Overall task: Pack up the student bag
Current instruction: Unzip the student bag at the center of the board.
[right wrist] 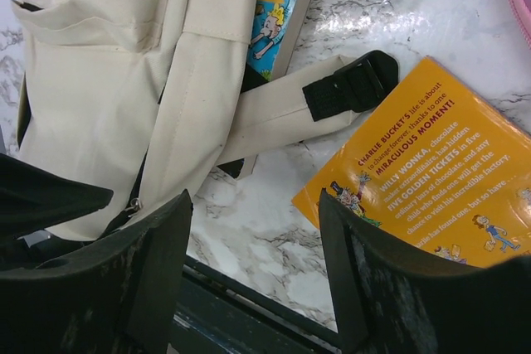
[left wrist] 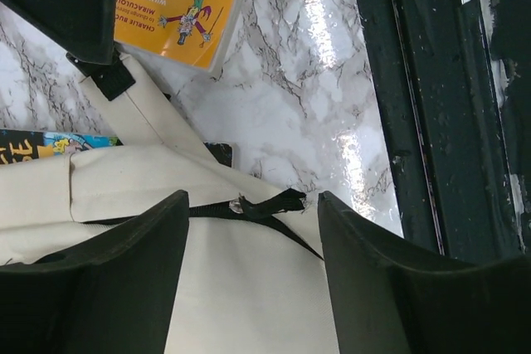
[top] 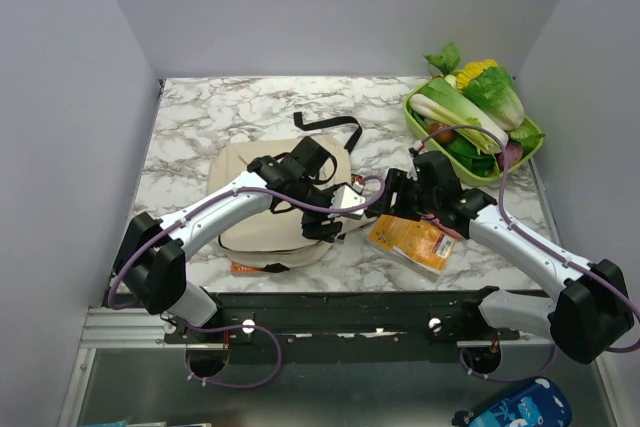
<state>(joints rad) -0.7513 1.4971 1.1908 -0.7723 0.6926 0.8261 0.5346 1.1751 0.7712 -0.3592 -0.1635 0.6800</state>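
Student bag [top: 232, 160] on marble table [top: 200, 117], pale walls [top: 350, 7]

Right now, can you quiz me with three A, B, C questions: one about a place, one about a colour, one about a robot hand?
1. Where is the vegetable basket? A. far right corner B. near left corner C. near edge, middle
2. What colour is the book beside the student bag? A. purple B. orange C. grey
3. How is the right gripper? A. shut on the book B. shut on a strap C. open, holding nothing
Answers: 1 A, it sits far right in the top view; 2 B, its cover is orange; 3 C, its fingers stand apart, nothing between.
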